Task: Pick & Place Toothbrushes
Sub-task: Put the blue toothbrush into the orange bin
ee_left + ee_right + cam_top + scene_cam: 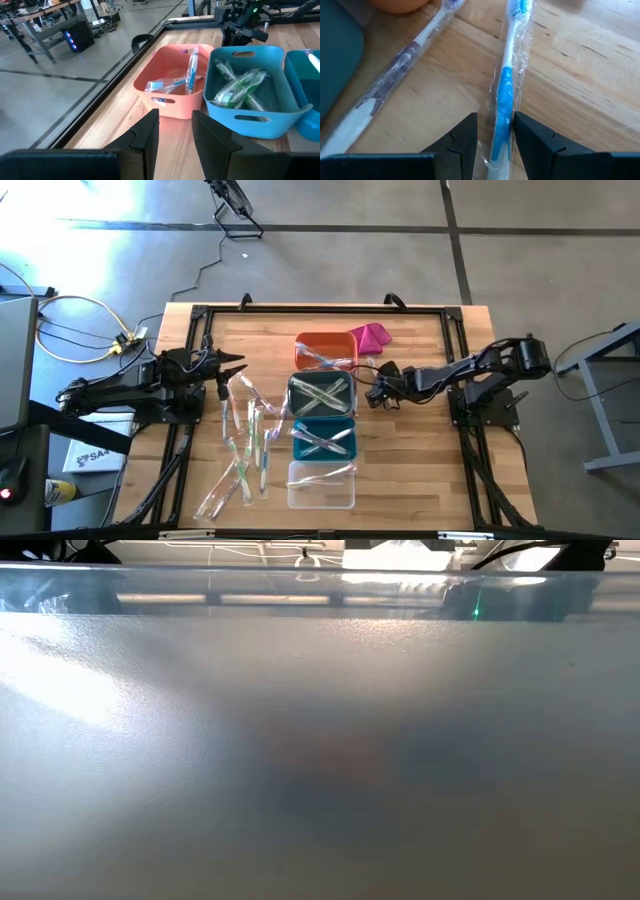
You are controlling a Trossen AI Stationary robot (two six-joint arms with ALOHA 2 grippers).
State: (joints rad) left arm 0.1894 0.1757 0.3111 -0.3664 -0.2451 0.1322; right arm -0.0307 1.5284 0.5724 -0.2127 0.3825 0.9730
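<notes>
Right end effector [495,132] is straddling a blue toothbrush [506,85], fingers close either side (only its wrist view reveals this); left end effector [175,131] is hanging narrowly parted, empty

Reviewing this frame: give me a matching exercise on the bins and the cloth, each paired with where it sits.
Things:
1. orange bin
2. grey bin
3. clear bin
4. magenta cloth

Places:
a. between the orange and teal bin
b. outside the row of bins
c. end of the row, next to the teal bin
d. end of the row, nearest the cloth

Pairs: 1-d, 2-a, 3-c, 4-b
</notes>
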